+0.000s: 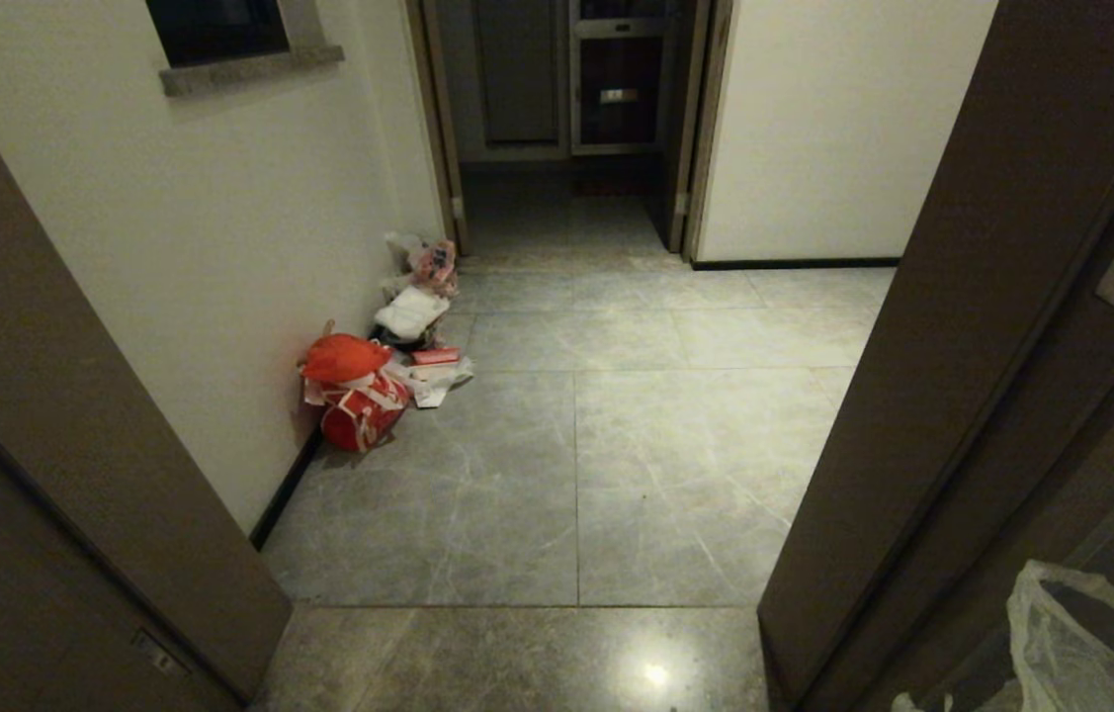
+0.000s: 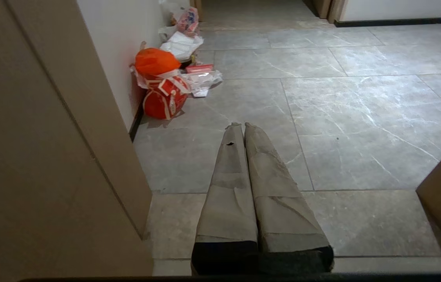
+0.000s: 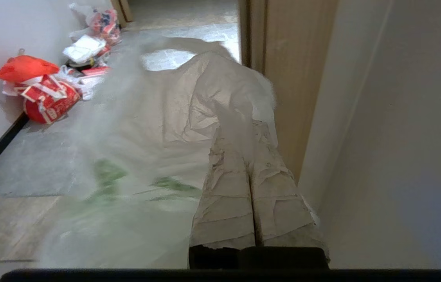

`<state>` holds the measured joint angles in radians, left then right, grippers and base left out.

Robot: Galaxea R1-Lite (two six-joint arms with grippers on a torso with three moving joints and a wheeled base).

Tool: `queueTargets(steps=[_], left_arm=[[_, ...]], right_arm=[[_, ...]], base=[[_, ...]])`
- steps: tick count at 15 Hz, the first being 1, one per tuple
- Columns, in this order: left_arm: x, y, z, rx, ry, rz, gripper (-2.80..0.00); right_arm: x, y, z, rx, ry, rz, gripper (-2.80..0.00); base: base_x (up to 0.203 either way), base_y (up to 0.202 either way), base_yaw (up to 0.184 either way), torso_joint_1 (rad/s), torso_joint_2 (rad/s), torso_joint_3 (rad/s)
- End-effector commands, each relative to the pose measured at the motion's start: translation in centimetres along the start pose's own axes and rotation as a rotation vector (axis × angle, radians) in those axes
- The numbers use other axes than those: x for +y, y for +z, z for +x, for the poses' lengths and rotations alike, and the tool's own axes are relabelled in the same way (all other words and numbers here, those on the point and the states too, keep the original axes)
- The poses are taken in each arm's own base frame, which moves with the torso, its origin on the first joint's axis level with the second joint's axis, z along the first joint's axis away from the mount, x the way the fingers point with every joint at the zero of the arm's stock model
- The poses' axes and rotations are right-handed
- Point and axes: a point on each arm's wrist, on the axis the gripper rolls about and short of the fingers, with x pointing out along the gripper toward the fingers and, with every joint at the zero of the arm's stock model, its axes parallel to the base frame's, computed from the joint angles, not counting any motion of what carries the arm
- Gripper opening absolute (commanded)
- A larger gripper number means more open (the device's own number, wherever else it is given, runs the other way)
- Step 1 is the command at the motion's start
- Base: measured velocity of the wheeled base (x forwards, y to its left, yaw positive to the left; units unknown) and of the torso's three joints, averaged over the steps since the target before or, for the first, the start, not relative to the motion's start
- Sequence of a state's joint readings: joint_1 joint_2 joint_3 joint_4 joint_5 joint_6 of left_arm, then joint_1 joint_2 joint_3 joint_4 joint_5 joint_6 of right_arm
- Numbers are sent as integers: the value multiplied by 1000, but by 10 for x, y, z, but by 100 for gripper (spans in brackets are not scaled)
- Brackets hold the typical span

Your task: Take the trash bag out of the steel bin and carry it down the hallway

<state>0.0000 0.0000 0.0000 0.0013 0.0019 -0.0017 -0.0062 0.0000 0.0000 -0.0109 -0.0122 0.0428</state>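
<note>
Plastic of the trash bag pinched in my closed right pincer, hanging at my right by the door frame; left pincer closed, empty; best carried centred down the hallway, clear of the red-orange bag.

left gripper: two long tapered fingers wrapped in wrinkled grey-beige tape, small dark hole, black base
right gripper: same crumpled tape wrap, black base

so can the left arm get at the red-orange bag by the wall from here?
Probably not yet. The left gripper is shut and empty, well short of the red-orange bag. Bare floor tiles lie between; only the door frame crowds its left side.
</note>
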Motion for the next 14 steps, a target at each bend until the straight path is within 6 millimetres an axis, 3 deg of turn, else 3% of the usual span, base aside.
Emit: queueTargets(steps=[1,6,14], left_arm=[[0,0,0,2,1,-1,-280],[0,0,0,3,1,-1,-280],[0,0,0,0,0,0,-280]], right_arm=[[0,0,0,0,0,0,-280],[0,0,0,0,0,0,-280],[0,0,0,-1,0,0,-280]], base=[[0,0,0,0,0,0],[22,0,-1,1,0,1],[181,0,-1,3,2,4]])
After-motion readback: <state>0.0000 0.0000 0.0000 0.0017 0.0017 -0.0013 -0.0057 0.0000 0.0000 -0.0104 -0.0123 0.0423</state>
